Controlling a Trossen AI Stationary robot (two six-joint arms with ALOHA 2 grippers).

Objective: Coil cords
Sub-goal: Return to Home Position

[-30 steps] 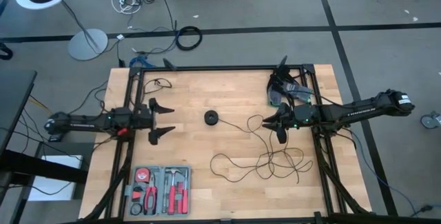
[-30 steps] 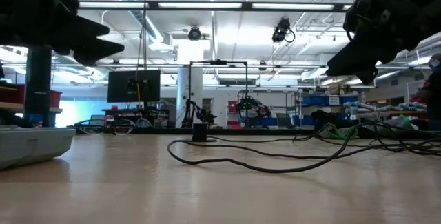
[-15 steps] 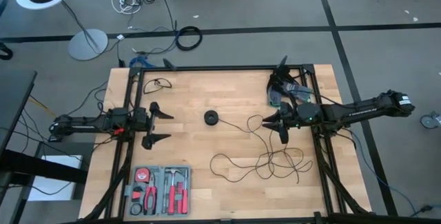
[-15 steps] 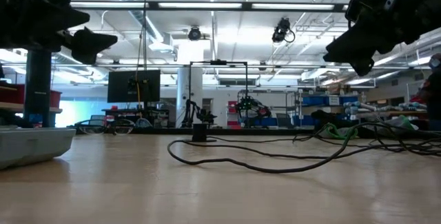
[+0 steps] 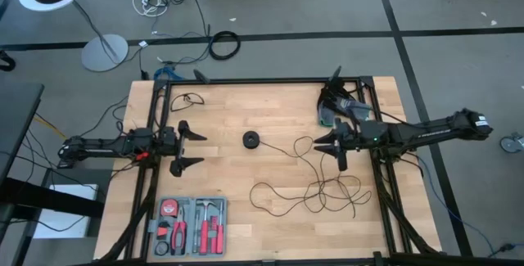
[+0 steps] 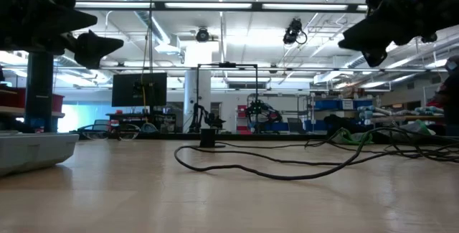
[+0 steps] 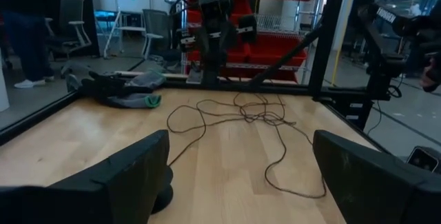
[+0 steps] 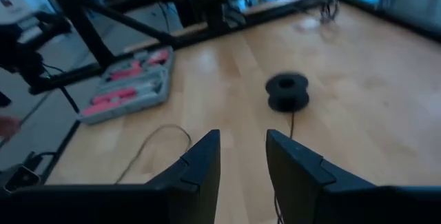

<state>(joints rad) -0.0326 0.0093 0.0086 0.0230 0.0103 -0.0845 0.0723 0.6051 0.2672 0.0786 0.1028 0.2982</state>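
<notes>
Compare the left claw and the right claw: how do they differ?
The left claw gapes wide near the left edge of the table; the right claw is open less, over the right half. Loose cord lies near the right claw, not the left. Both hold nothing.

Two slim, jointed arms, black from end to end.
The left arm [image 5: 106, 145] bears a small red mark near its wrist, the right arm [image 5: 426, 129] none; left gripper [image 5: 193, 148] and right gripper [image 5: 331, 152] carry broad, wedge-shaped dark fingers [image 7: 131, 179].

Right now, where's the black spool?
In the high view the black spool sits near the middle of the table, between the left gripper and right gripper, its cord trailing toward the right side.
</notes>
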